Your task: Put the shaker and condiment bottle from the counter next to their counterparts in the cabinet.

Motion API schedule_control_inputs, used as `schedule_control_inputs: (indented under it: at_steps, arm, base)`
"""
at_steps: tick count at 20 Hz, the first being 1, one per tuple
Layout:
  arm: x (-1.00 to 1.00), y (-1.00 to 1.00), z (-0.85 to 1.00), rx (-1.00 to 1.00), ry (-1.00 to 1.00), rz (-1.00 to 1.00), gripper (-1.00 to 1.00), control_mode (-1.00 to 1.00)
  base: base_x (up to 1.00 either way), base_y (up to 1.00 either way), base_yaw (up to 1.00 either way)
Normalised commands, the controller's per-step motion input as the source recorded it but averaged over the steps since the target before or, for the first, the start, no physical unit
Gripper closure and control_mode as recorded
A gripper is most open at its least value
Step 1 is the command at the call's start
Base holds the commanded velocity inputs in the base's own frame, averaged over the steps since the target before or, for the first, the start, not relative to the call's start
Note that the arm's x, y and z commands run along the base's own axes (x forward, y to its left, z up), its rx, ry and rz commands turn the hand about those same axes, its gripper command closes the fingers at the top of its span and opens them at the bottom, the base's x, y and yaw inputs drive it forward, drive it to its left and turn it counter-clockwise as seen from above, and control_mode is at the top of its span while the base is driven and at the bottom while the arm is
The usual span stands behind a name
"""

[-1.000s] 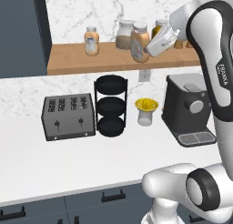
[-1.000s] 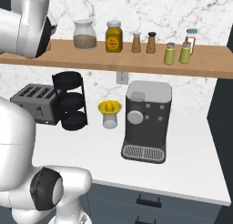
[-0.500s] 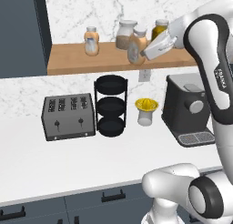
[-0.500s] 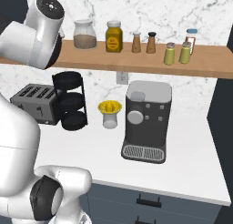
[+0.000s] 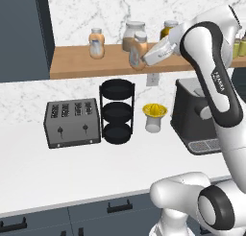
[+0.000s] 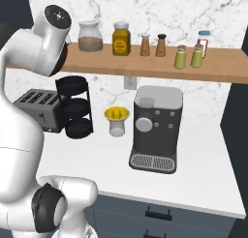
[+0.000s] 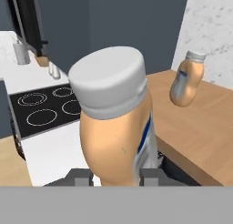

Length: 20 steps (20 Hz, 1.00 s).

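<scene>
The gripper [image 5: 142, 60] is clamped on the condiment bottle [image 5: 137, 52], which it holds over the front edge of the cabinet [image 5: 86, 62]; in the hand view the bottle [image 7: 116, 118] fills the centre between the jaws, cap up. Its twin bottle [image 5: 96, 43] stands on the shelf at about nine o'clock from the held one, well apart; in the hand view that twin [image 7: 186, 79] sits at two o'clock. Two yellow-green shakers [image 6: 188, 56] stand side by side toward the shelf's right end; the counter [image 5: 48, 168] lies below.
</scene>
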Motion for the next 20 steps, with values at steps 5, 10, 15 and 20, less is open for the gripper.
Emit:
schedule_control_inputs:
  at_steps: [5,10,15,20]
  arm:
    - [0.47,0.0,0.0,0.06,0.01,0.0,1.0,-1.0]
    - [0.4,0.0,0.0,0.07,0.06,0.0,1.0,-1.0]
    - [0.32,0.0,0.0,0.05,0.12,0.0,1.0,-1.0]
    - [0.27,0.0,0.0,0.04,0.15,0.0,1.0,-1.0]
  base:
    - [0.0,0.0,0.0]
    - [0.0,0.0,0.0]
    - [0.0,0.0,0.0]
    - [0.0,0.0,0.0]
